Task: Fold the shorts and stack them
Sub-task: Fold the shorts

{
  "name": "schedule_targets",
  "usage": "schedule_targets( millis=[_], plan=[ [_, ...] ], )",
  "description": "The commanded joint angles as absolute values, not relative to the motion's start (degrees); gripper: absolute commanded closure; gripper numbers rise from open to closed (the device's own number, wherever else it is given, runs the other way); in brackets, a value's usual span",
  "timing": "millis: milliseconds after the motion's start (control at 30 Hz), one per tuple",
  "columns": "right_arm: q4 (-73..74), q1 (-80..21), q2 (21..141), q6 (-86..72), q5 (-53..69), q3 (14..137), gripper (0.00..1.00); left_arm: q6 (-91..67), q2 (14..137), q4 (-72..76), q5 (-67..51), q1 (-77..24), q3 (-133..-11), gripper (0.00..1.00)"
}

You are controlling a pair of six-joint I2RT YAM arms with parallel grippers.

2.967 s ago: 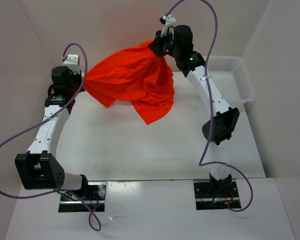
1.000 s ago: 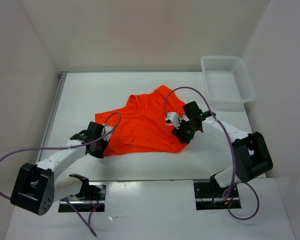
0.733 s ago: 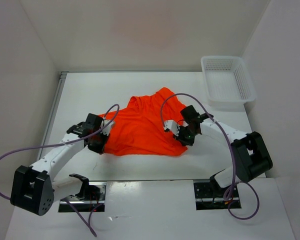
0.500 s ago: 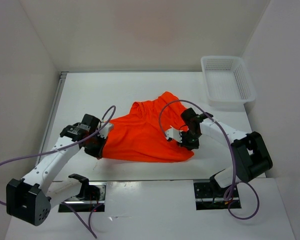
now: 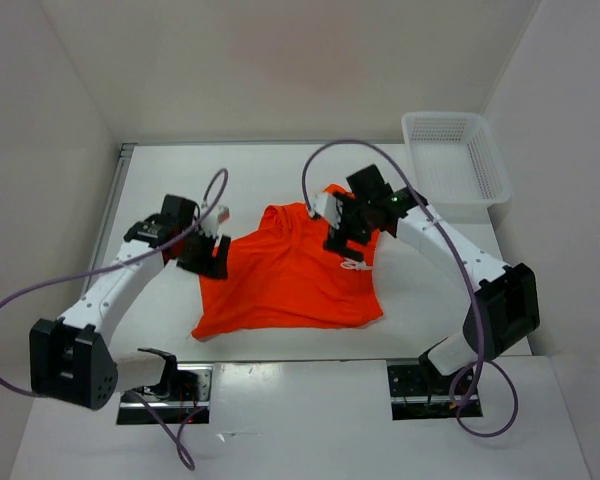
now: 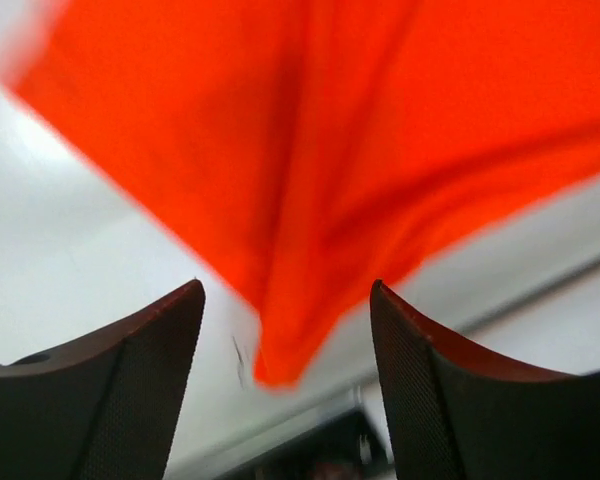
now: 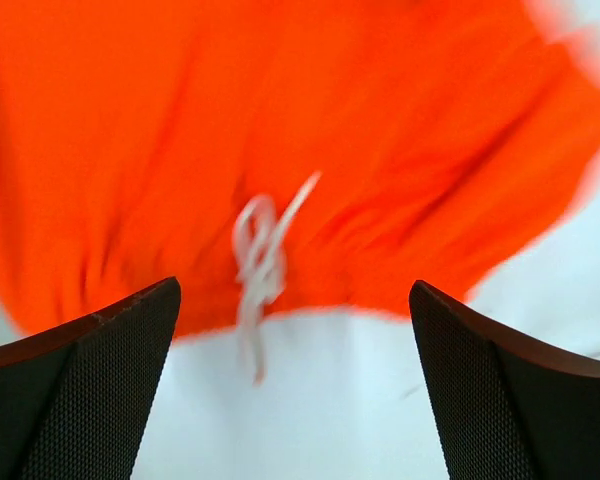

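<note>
The orange-red shorts (image 5: 285, 285) lie spread on the white table (image 5: 170, 180), waistband to the right with a white drawstring (image 5: 357, 266) at its edge. My left gripper (image 5: 214, 260) hovers open over the shorts' left edge. In the left wrist view a corner of the shorts (image 6: 360, 150) lies on the table below the open fingers (image 6: 130, 380) of the left gripper (image 6: 285, 305). My right gripper (image 5: 343, 243) stands open above the waistband. The right wrist view shows the shorts (image 7: 280, 110) and the drawstring (image 7: 260, 260) beyond the empty right gripper (image 7: 292, 300).
A white mesh basket (image 5: 460, 160) stands at the far right corner of the table. White walls close in the left, back and right sides. Purple cables arch above both arms.
Both grippers have let go of the shorts and opened, then lifted and drawn back toward the far side. The shorts have dropped and now lie flatter on the table.
</note>
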State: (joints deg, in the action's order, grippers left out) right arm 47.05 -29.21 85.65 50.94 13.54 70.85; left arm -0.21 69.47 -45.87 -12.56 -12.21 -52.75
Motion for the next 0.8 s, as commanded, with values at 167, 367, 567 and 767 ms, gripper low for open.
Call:
schedule_targets(
  millis=[167,367,567,767],
  plan=[
    [23.05,-24.8,99.12,23.84,13.75,82.79,0.04,0.0,85.14,-9.45,-27.59,-12.39,-64.42,0.14],
    [14.41,-19.08,113.01,13.45,5.72,92.61,0.04,0.0,99.01,8.43,-19.26,-13.71,-67.22,0.1],
    [13.18,-19.07,120.57,9.41,6.06,98.16,0.03,0.0,106.6,7.29,-22.32,-13.71,-75.59,0.1],
    [16.69,-19.07,126.03,10.46,15.99,101.16,0.21,0.0,105.91,7.91,-24.35,-13.71,-72.95,0.09]
  ],
)
